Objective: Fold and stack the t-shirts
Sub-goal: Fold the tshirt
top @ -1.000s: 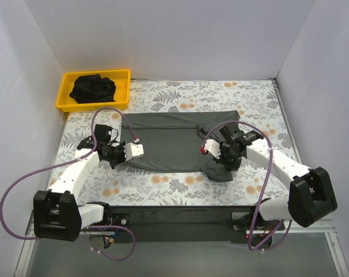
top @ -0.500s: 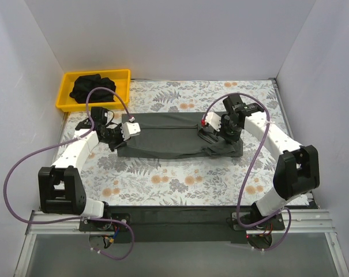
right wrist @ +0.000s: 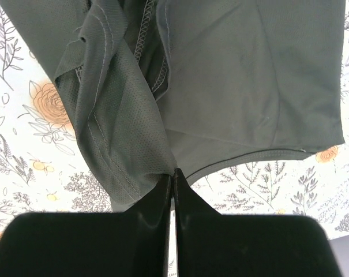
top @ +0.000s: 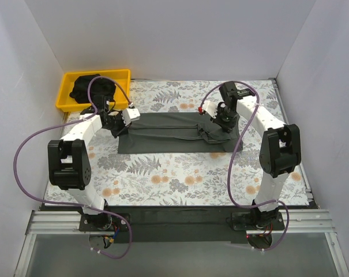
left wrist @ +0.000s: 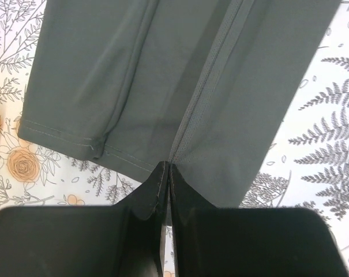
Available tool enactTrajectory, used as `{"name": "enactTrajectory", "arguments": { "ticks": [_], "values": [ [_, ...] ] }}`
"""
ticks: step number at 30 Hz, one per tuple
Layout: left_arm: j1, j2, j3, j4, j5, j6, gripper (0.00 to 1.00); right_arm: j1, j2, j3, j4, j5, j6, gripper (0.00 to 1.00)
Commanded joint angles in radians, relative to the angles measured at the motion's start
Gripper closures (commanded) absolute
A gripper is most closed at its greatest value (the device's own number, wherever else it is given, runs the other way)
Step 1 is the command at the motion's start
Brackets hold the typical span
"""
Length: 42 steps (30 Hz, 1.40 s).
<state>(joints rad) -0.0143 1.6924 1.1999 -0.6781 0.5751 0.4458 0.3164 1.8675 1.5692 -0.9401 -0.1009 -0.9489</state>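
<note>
Jaws on both sides are clamped on the t-shirt (top: 162, 137): your left gripper (left wrist: 164, 167) pinches its left edge, your right gripper (right wrist: 173, 172) a bunched fold at its right. Since a second ago you have carried its near edge farther back, leaving a narrow band. Open table (top: 180, 179) lies nearer the bases; the yellow tray (top: 63, 99) sits just past your left gripper.

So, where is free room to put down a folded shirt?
Bare: the table between the t-shirt and the arm bases; a narrower strip behind it, beside the yellow tray. Crowded: its ends, pinched by left gripper and right gripper.
</note>
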Motion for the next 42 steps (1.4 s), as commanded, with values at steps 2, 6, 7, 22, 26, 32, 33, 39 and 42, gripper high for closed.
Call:
{"name": "enactTrajectory", "arguments": {
  "ticks": [2,6,7,22,26,32,33,39,42],
  "values": [
    [0.007,0.013,0.052,0.038,0.028,-0.010,1.00,-0.008,0.036,0.057,-0.032,0.004,-0.067,0.99],
    [0.007,0.033,0.067,0.043,0.031,-0.015,1.00,-0.010,0.058,0.075,-0.032,0.018,-0.085,0.99],
    [0.007,0.036,0.072,0.046,0.028,-0.015,1.00,-0.011,0.064,0.086,-0.032,0.021,-0.090,0.99],
    [0.007,0.081,0.092,0.078,0.011,-0.025,1.00,-0.013,0.142,0.166,-0.031,0.041,-0.105,0.99],
    [0.007,0.107,0.099,0.087,0.003,-0.047,1.00,-0.014,0.174,0.193,-0.031,0.044,-0.090,0.99],
    [0.007,0.135,0.112,0.095,-0.015,-0.128,0.93,-0.028,0.199,0.250,-0.032,0.040,-0.038,0.59],
    [0.007,0.138,0.118,0.095,-0.032,-0.146,0.88,-0.037,0.196,0.262,-0.031,0.030,-0.024,0.53],
    [0.013,0.090,0.122,0.094,-0.063,-0.333,0.62,-0.178,0.151,0.330,-0.135,-0.100,0.087,0.48],
    [0.048,0.044,0.098,0.055,-0.043,-0.427,0.50,-0.243,0.098,0.229,-0.195,-0.195,0.142,0.48]
  ]
}}
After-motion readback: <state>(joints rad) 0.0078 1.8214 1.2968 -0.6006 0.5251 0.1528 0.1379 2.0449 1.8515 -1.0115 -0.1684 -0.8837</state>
